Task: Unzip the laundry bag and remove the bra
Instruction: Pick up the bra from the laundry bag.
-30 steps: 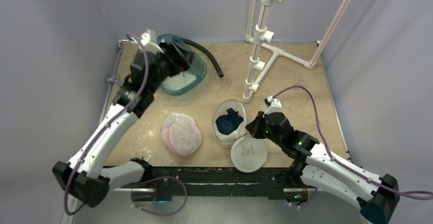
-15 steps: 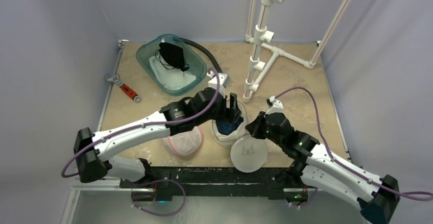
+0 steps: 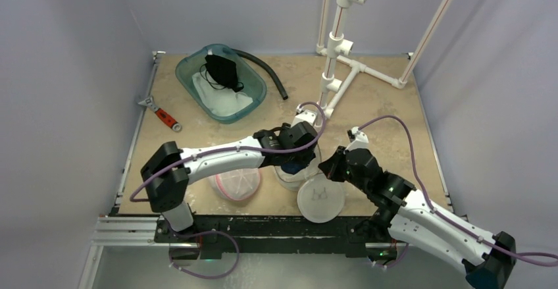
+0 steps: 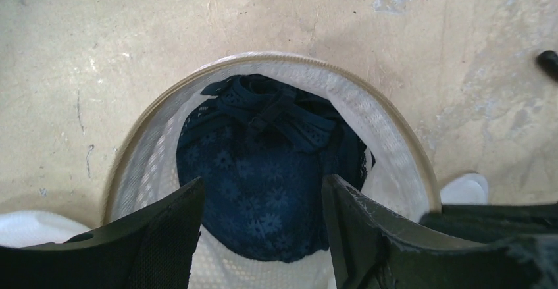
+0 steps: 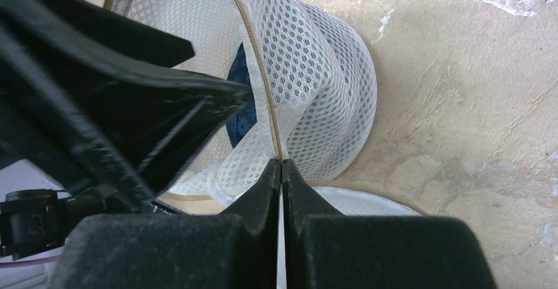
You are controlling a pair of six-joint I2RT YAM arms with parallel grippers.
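The tan surface (image 3: 388, 105) is carrying the white mesh laundry bag (image 4: 395, 137) close to the middle of its near edge. The bag's mouth is already open, and its round flap (image 3: 320, 200) is lying beside it toward that edge. The left arm (image 3: 224, 156) is reaching in from the left side and the right arm (image 3: 395, 193) from the near right corner. The dark blue bra (image 4: 263, 124) is lying bundled inside the bag, below the rim.

The left jaws are standing partly apart over the mouth, one on each side of the bra, holding nothing. The right jaws are pressed fully together on the bag's rim, pinning it.

Picking the bra out looks like the step in hand. The left jaws should be gathering lace and strap only, missing the mesh, then lifting straight up while the right jaws are anchoring the bag.
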